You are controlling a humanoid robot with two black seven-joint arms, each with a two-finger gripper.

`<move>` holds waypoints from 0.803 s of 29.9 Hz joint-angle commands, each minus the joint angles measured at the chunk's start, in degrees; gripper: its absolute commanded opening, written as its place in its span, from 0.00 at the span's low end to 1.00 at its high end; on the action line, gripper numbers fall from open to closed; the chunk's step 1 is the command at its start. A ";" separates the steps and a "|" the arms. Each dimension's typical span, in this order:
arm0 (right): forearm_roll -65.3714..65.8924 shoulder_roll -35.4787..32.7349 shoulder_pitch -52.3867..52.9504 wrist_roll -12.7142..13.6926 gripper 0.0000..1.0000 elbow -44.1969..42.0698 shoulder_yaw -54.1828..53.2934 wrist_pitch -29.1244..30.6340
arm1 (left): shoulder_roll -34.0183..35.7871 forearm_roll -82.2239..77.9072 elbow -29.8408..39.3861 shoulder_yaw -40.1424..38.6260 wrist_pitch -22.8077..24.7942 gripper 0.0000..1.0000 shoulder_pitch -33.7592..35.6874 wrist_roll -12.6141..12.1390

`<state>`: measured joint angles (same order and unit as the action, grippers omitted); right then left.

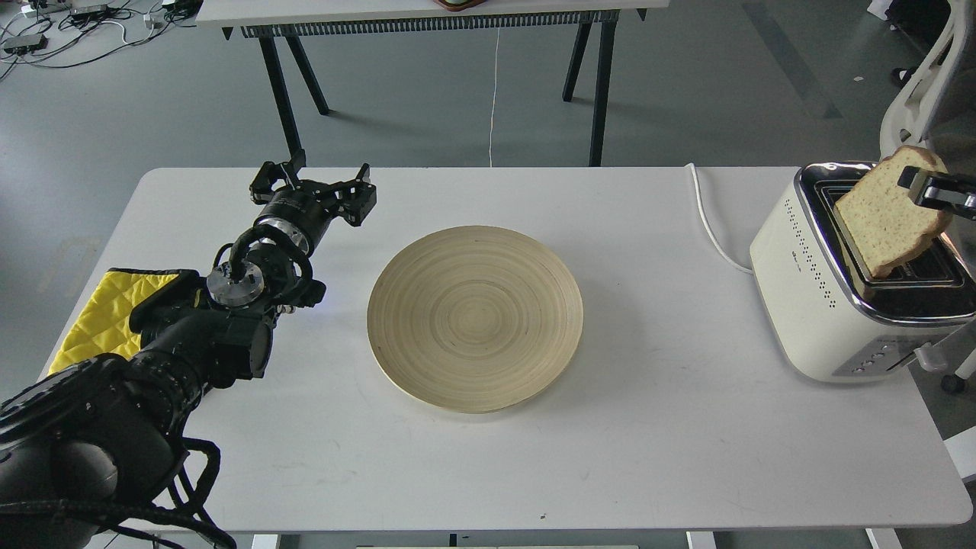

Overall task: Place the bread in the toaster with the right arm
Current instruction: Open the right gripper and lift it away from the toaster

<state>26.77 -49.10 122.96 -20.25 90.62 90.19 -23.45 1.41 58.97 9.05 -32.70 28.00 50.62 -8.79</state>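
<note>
The bread [884,217] is a pale tan slice with a brown crust, tilted, its lower edge down at a slot of the toaster. The toaster [820,293] is cream-white with a chrome top and stands at the table's right end. My right gripper [919,188] enters from the right edge and is shut on the slice's upper crust; only its black fingers show. My left gripper [316,187] is open and empty over the table's far left, well away from the toaster.
A round wooden plate [475,316] lies in the table's middle. A yellow quilted cloth [103,313] lies at the left edge under my left arm. The toaster's white cable [709,221] runs off the table's back edge. A second table stands behind.
</note>
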 commanded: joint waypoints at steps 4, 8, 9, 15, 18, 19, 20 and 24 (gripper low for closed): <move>-0.22 -0.03 -1.06 0.21 0.12 -0.45 -0.98 -0.02 | 0.00 0.01 0.00 0.00 0.00 1.00 0.00 0.00; -0.57 -0.20 -2.02 0.21 0.32 -0.71 -1.94 -0.37 | 0.00 0.01 0.00 0.00 0.00 1.00 0.00 0.00; -0.75 -0.29 -2.11 0.13 0.37 -0.71 -2.12 -0.63 | 0.00 0.01 0.00 0.00 0.00 1.00 0.00 0.00; -0.75 -2.05 -2.73 0.21 1.00 -0.54 -2.21 -2.83 | 0.00 0.01 0.00 0.00 0.00 1.00 0.00 0.00; -0.75 -2.14 -2.73 0.21 0.99 -0.71 -2.21 -2.83 | 0.00 0.01 0.00 0.00 0.00 1.00 0.00 0.00; -0.75 -2.14 -2.73 0.21 0.99 -0.71 -2.21 -2.83 | 0.00 0.01 0.00 0.00 0.00 1.00 0.00 0.00; -0.75 -2.22 -2.73 0.21 0.99 -0.71 -2.21 -2.83 | 0.00 0.01 0.00 0.00 0.00 1.00 0.00 0.00; -2.59 -4.76 -1.67 0.13 0.99 -0.45 -7.72 -2.66 | 0.00 0.01 0.00 0.00 0.00 1.00 0.00 0.00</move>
<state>25.76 -51.69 120.52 -20.08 90.00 87.09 -26.31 1.41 58.97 9.05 -32.69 28.00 50.62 -8.79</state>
